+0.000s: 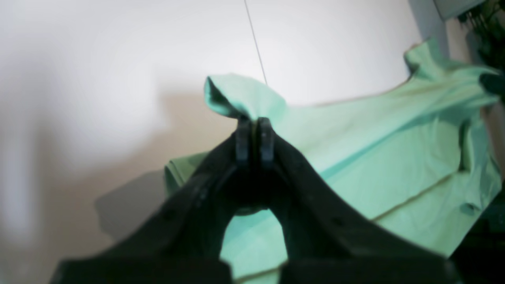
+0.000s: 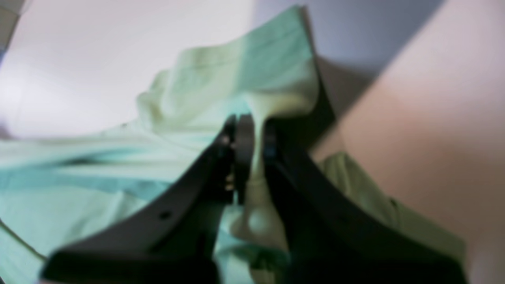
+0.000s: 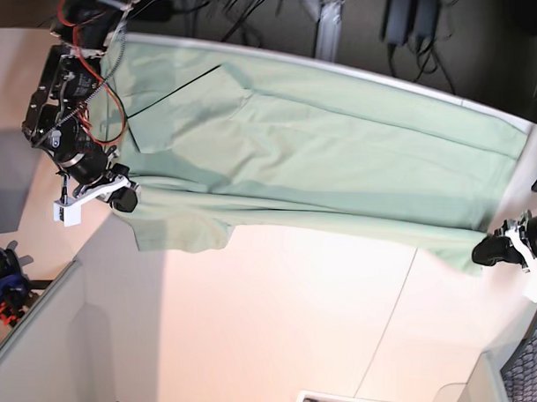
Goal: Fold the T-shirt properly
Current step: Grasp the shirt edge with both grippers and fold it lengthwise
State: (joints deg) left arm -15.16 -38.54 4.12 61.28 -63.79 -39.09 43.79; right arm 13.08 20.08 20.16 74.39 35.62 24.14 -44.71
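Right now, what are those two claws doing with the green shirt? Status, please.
Left gripper shut on T-shirt edge. Right gripper shut on cloth too. Shirt stretched between both arms over the table. Nothing in the way.

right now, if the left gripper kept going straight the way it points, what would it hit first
The left gripper is shut on a pinched fold of the T-shirt, so that bunched cloth sits directly ahead. Beyond it the wrist view shows only the bare white table; depth is unclear, so treat that as likely.

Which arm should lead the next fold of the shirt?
Neither clearly: left gripper and right gripper are both shut on the T-shirt, pinching opposite ends of its near edge, so moving both together looks best.
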